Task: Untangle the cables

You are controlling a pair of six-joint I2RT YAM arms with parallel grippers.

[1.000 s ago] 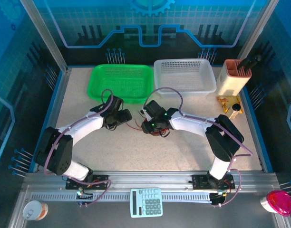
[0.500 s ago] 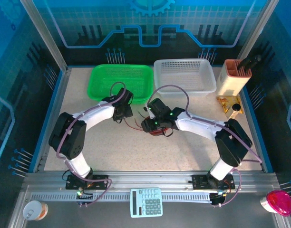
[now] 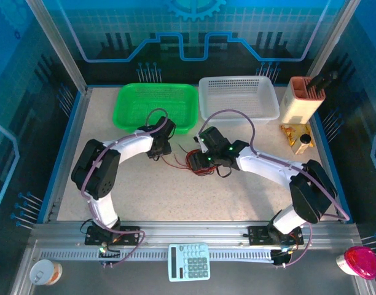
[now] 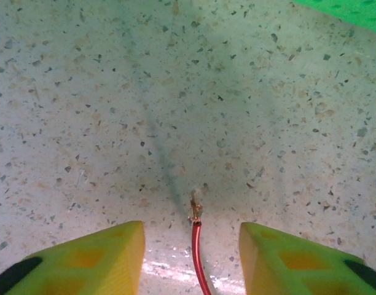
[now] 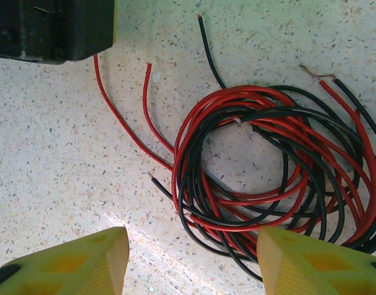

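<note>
The cables (image 5: 268, 166) are a tangled coil of thin red and black wires on the speckled table, seen in the top view at mid-table as the cables (image 3: 199, 166). My right gripper (image 5: 191, 252) hovers open over the coil's near left edge, touching nothing. One red wire (image 4: 196, 246) runs left out of the coil. Its stripped end (image 4: 195, 209) lies between the fingers of my left gripper (image 4: 194, 258). Those jaws stand apart and clear of the wire. In the top view the left gripper (image 3: 156, 152) is just left of the right gripper (image 3: 196, 161).
A green basket (image 3: 156, 106) and a white basket (image 3: 238, 98) stand at the back. A beige holder (image 3: 305, 98) and a small bottle (image 3: 303, 142) are at the back right. The left gripper's black body (image 5: 53, 27) sits close to the coil's upper left.
The left arm has come down to the red wire's end, its jaws narrowing. The right gripper has shifted slightly right over the coil and its jaws have opened wider.
</note>
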